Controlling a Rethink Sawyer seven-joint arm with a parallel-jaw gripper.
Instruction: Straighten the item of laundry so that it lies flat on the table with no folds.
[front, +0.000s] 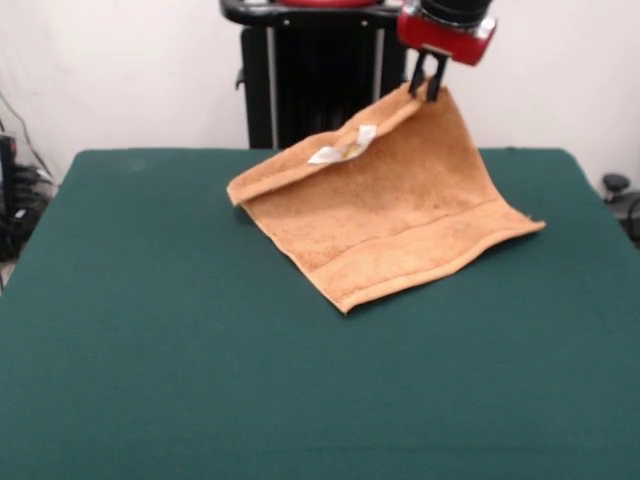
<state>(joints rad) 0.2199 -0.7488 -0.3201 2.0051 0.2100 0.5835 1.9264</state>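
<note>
The orange-tan terry towel (385, 215) is partly lifted off the dark green table (200, 350). My gripper (428, 90) is shut on the towel's far corner at the top of the front view and holds it up. The towel slopes down from there, and its near edge with a woven border band rests on the table. A small white label (342, 150) shows on the raised far edge, which is folded over along its length. The left corner sits low near the table.
The robot's black pedestal (310, 80) stands behind the table's far edge. Cables and dark equipment (15, 200) lie off the table's left side. A small dark object (615, 185) sits off the right side.
</note>
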